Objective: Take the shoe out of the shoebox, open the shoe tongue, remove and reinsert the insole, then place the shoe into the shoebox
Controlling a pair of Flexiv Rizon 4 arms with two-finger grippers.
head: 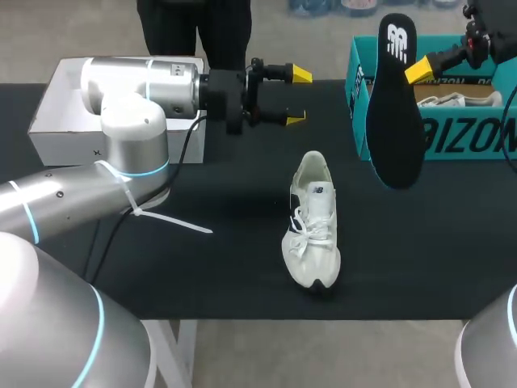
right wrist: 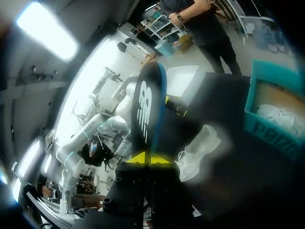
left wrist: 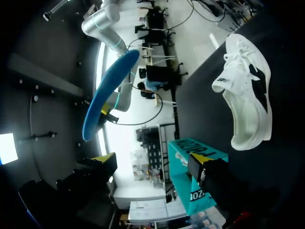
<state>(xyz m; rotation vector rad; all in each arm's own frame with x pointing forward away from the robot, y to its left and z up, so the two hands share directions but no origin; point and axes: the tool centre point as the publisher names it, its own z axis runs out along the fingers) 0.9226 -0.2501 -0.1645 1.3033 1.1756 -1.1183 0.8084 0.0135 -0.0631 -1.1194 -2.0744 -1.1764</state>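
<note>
The left gripper [left wrist: 153,160] gapes, nothing between its fingers; ahead lie a white shoe [left wrist: 245,90], a teal shoebox [left wrist: 180,155] and a raised insole [left wrist: 108,93].

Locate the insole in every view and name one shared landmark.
Head view: insole hangs from the right gripper, before the teal shoebox.
Left wrist view: blue side showing, ahead of the left gripper.
Right wrist view: upright in the right gripper.
Landmark: the white shoe.

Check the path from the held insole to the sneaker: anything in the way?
Nothing visible. The right tool holds the insole in the air in front of the teal shoebox; the white sneaker lies on the table near the middle. The left tool, open, hovers beyond the sneaker, outside that path.
</note>
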